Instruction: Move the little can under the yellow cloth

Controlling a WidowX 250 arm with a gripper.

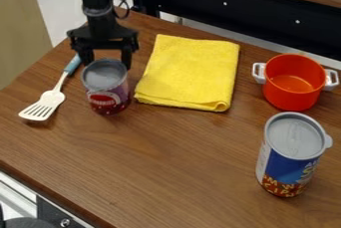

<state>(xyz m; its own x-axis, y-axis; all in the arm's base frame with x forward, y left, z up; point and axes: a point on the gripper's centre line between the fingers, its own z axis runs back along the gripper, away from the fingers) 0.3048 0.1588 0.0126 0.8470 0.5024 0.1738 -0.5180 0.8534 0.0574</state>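
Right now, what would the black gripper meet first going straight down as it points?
Probably the small silver-topped can with a red label, pictured below the gripper; depth is unclear, so its fingers might pass the can and reach the brown wooden table.

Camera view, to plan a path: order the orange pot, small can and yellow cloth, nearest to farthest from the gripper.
1. Small can, right at the gripper
2. Yellow cloth, right of the can
3. Orange pot, right of the cloth
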